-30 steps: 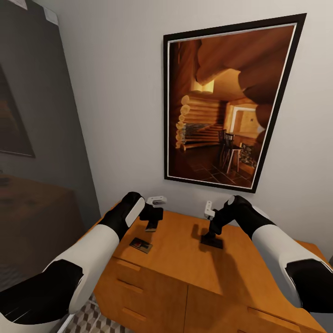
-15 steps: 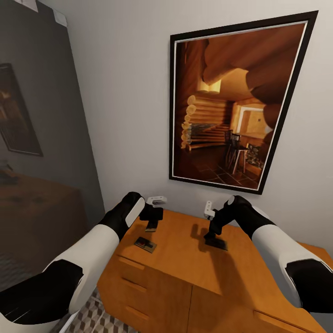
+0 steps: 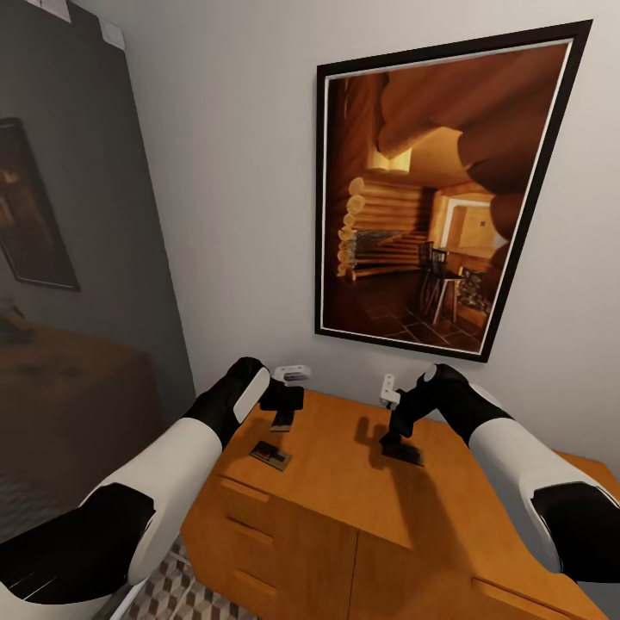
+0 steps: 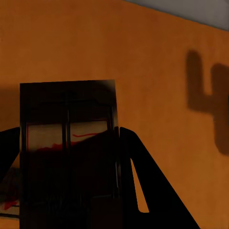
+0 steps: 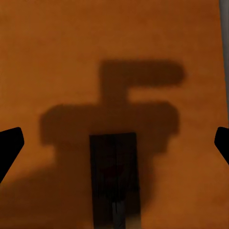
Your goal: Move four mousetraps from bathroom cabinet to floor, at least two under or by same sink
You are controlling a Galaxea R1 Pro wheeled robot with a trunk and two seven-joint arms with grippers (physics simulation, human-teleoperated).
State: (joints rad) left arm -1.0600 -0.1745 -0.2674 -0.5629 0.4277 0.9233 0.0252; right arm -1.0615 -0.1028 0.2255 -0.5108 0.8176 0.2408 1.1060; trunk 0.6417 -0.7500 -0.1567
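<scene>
Left gripper point(image 3: 282, 419) was clamped on a mousetrap point(image 4: 69, 143), held above the cabinet point(image 3: 344, 482) top. Right gripper point(image 3: 394, 441) was spread wide over a second mousetrap point(image 5: 113, 181) lying flat. Third mousetrap point(image 3: 270, 454) lay at 7 o'clock from the left gripper.
</scene>
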